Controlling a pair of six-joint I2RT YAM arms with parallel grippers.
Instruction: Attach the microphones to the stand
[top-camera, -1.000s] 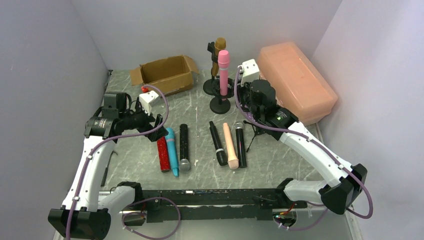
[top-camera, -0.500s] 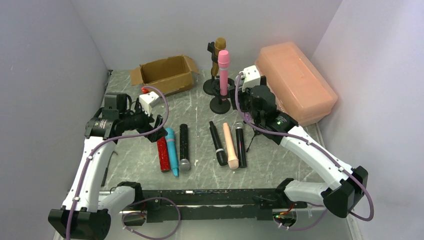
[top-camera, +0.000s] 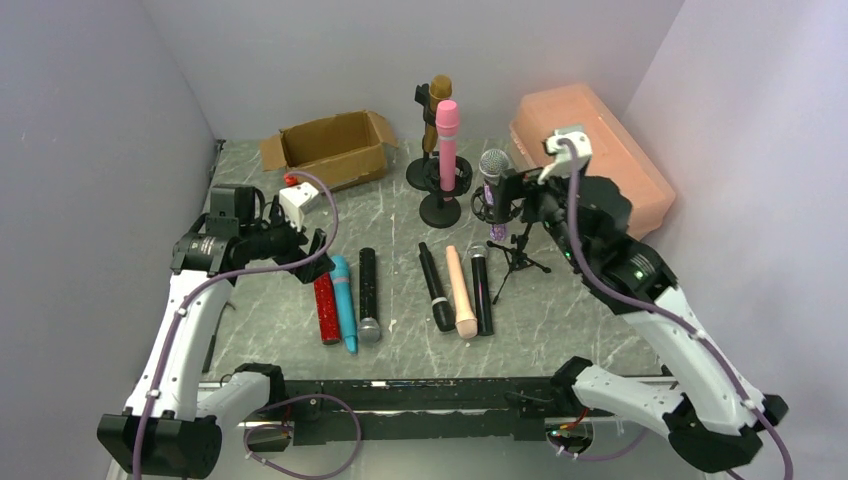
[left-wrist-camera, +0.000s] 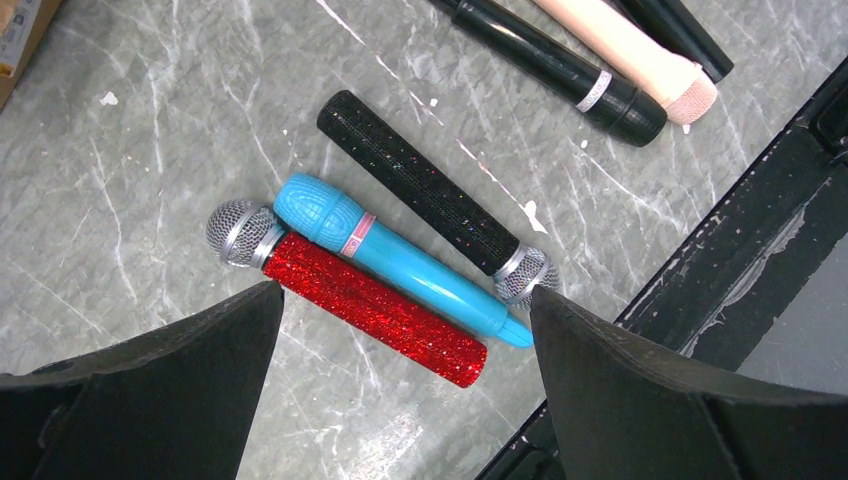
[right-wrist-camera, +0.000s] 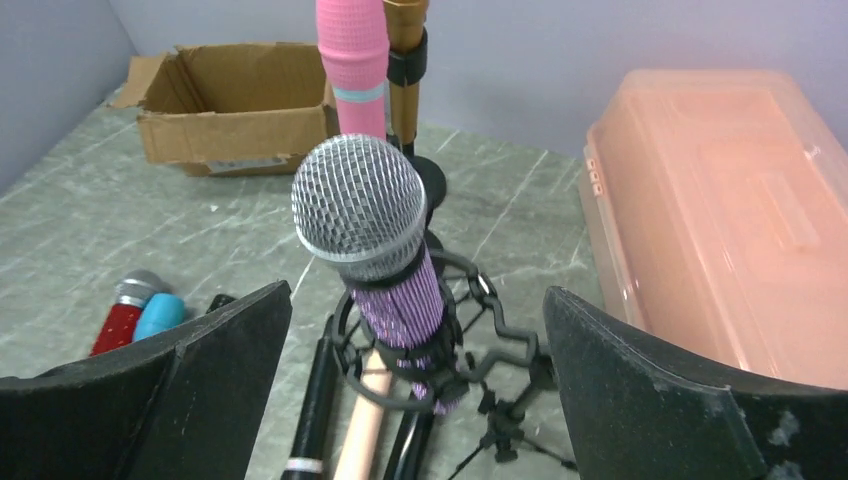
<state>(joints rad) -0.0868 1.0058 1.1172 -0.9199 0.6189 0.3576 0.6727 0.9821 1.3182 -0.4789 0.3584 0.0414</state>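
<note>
No legible text, brand or number in any view. Cardboard box (right-wrist-camera: 235, 120), back and left of the right tool (right-wrist-camera: 416, 292), has a pale label strip low on its front wall, but the print is too small to read. Left wrist view catches a printed box corner at the frame's top-left edge, which is also illegible.

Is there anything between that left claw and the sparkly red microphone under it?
Nothing visible. The left gripper hangs open right over the red mic, with only air between them. The blue mic lies close alongside the red one, so a grab might catch it too.
</note>
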